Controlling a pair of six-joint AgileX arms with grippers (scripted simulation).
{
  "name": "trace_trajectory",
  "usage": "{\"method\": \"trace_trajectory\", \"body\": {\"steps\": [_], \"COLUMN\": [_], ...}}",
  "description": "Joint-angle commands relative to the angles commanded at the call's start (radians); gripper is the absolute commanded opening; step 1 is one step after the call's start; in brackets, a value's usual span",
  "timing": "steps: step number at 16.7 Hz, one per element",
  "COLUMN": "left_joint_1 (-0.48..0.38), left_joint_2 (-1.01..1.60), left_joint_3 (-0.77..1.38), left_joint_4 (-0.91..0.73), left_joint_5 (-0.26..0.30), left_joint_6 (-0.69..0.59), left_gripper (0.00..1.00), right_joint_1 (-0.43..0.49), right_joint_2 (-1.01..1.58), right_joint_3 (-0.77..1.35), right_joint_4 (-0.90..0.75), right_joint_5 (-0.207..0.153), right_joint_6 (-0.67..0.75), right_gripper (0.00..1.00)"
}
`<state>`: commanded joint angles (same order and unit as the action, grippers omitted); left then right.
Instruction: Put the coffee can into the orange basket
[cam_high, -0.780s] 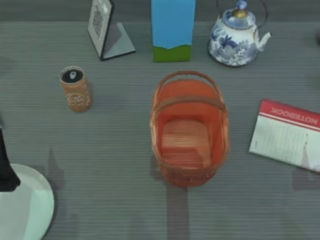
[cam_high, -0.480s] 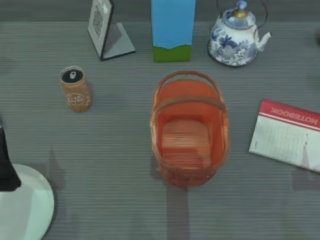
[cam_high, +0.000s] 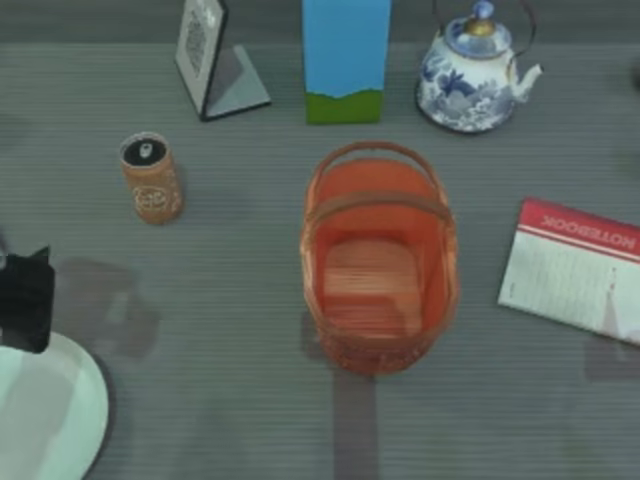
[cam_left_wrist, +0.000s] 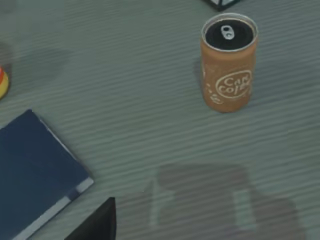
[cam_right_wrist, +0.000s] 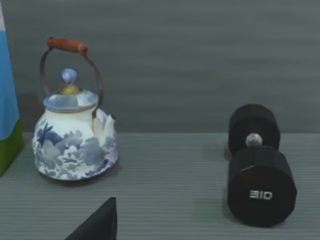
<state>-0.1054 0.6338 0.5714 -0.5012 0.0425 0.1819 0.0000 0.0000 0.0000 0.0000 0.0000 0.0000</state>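
apparently my left hand (cam_high: 25, 300) hovers near the coffee can (cam_high: 152, 178).

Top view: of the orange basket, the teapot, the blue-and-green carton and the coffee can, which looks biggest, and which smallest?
1. Orange basket, clearly largest.
2. Teapot and blue-and-green carton: too alike to rank, and the carton stands tall toward the camera and runs past the picture's edge.
3. Coffee can, smallest.

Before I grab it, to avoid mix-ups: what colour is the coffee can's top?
Black with a silver pull tab; left wrist view.
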Motion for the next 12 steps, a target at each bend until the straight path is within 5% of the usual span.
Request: {"method": "trace_trajectory", "body": {"steps": [12], "left_joint_1": [-0.096], "left_joint_2": [1.278], "left_joint_3": [1.215], "left_joint_4": [-0.717], "left_joint_5": [0.001], "left_joint_6": [0.315], "left_gripper": [1.0], "right_joint_1": [0.0], "right_joint_2": [0.0], "right_joint_3": [0.0], "right_joint_4": [0.0], "right_joint_5": [0.0], "right_joint_6": [0.0], "right_gripper": [1.0]}}
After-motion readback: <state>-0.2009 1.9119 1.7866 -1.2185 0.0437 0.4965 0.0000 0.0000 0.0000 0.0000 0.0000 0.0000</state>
